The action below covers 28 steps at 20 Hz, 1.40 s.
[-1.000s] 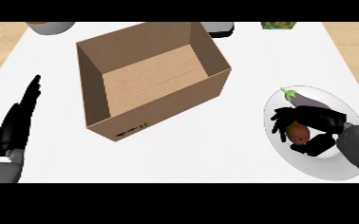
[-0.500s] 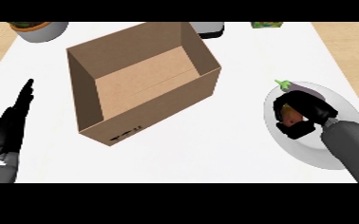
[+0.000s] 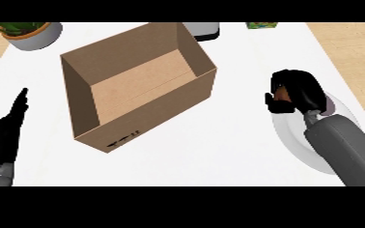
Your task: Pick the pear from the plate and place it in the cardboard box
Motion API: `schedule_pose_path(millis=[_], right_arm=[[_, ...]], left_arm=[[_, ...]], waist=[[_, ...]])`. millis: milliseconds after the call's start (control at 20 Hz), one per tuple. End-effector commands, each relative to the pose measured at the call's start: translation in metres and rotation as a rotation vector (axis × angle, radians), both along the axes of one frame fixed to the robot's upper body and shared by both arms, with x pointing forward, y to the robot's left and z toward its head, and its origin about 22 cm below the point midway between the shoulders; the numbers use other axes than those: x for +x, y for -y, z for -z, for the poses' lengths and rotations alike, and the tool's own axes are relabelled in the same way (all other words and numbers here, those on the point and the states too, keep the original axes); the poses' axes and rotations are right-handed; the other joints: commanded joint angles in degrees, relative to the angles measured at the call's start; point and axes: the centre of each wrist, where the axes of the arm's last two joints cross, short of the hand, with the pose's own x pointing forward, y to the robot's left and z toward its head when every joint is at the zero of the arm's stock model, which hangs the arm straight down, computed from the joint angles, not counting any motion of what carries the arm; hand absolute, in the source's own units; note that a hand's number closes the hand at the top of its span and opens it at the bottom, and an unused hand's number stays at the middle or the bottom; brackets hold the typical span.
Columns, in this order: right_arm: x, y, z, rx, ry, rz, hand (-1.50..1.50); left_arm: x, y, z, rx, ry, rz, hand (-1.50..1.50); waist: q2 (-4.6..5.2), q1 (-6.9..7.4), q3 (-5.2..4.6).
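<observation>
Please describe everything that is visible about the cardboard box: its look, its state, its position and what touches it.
The cardboard box is plain brown, as cardboard looks, with four upright walls and no flaps showing. It is open at the top, and its flat floor appears bare. A small dark print marks the outer wall near its lower corner. The box stands on the white counter, turned at an angle to the counter's edges, left of the centre. Neither hand touches it: the left hand rests apart on its left, and the right hand is apart on its right.

Plain white worktop [image 3: 235, 140] fills nearly the whole frame. Upper left there's a potted plant [image 3: 28, 33] in a grey pot, a green packet [image 3: 261, 25] top right, and light wood flooring [image 3: 345, 48] along the right edge.
</observation>
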Motion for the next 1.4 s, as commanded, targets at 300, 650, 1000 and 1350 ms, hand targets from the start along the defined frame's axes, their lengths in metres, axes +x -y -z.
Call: schedule_pose_path(millis=[300, 650, 1000, 1350], right_arm=[[-0.055, -0.128, -0.092, 0.029, 0.373, -0.026, 1.50], [-0.070, -0.209, -0.158, 0.170, 0.357, -0.004, 1.50], [-0.022, -0.255, -0.181, 0.294, 0.352, 0.053, 1.50], [0.035, -0.254, -0.164, 0.388, 0.270, 0.094, 1.50]], left_arm=[[0.003, -0.002, -0.004, -0.014, 0.016, 0.015, 0.00], [0.019, 0.015, -0.011, 0.013, 0.058, 0.087, 0.00], [0.029, 0.032, -0.006, -0.013, 0.066, 0.101, 0.00], [0.027, 0.033, -0.014, 0.007, 0.055, 0.136, 0.00]], waist=[[1.31, 1.75, 0.28], [2.71, 5.26, 0.49], [3.09, 6.01, 0.51], [3.33, 7.15, 0.55]])
